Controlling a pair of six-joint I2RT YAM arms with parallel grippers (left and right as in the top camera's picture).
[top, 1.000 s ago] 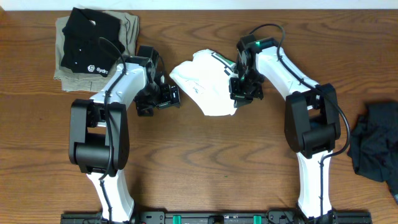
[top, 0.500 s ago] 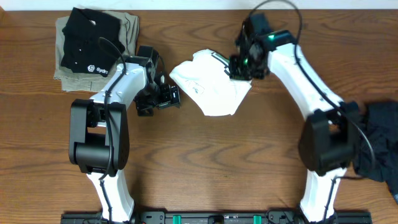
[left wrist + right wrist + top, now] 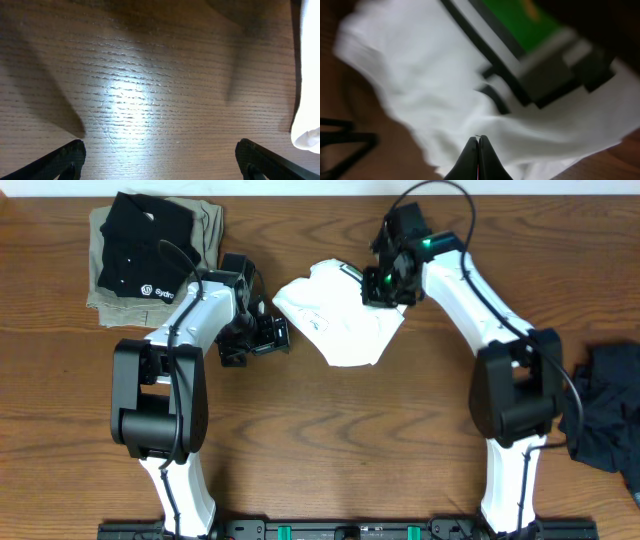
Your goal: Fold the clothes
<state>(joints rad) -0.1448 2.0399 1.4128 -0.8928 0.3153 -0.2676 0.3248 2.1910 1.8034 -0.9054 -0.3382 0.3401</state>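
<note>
From above, the right jaws (image 3: 381, 284) had moved from the near edge of the white shirt (image 3: 335, 325) to its far side. The white shirt lay the same on the bench (image 3: 330, 450), so I think no fold was made yet. The left jaws (image 3: 277, 335) stayed just beside it.

The left wrist view showed the left jaws (image 3: 160, 162) spread wide over bare bench, with the white shirt (image 3: 306, 90) off to their right.

The right wrist view showed the right jaws (image 3: 477, 145) squeezed tight, with the white shirt (image 3: 420, 85) just past the tips. I could not tell if cloth was pinched.
</note>
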